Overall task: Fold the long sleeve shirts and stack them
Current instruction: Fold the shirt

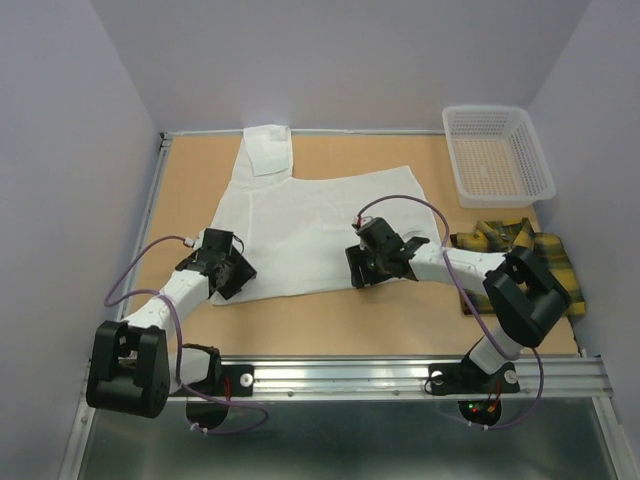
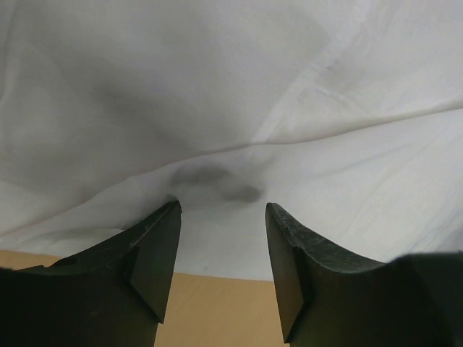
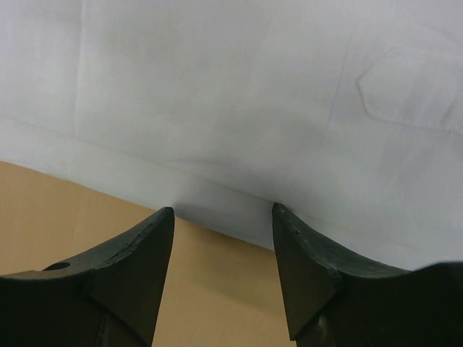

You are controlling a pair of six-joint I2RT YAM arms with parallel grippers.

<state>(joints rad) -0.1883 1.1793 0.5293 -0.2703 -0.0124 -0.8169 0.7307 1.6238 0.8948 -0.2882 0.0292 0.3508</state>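
Observation:
The white long sleeve shirt [image 1: 310,215] lies spread flat on the wooden table, one sleeve folded up at the back [image 1: 268,150]. My left gripper [image 1: 232,280] is open at the shirt's near-left hem. In the left wrist view the white cloth [image 2: 231,108] fills the frame, and its hem runs between my left gripper's [image 2: 223,207] parted fingers. My right gripper [image 1: 366,272] is open at the near-right hem. There the shirt's edge [image 3: 239,144] meets the tips of my right gripper [image 3: 223,210]. The plaid long sleeve shirt [image 1: 505,238] lies bunched at the right, partly behind the right arm.
A white mesh basket [image 1: 497,152] stands at the back right corner. Bare wood [image 1: 330,325] shows between the shirt's hem and the metal rail [image 1: 400,375] at the near edge. Walls close in the left, back and right sides.

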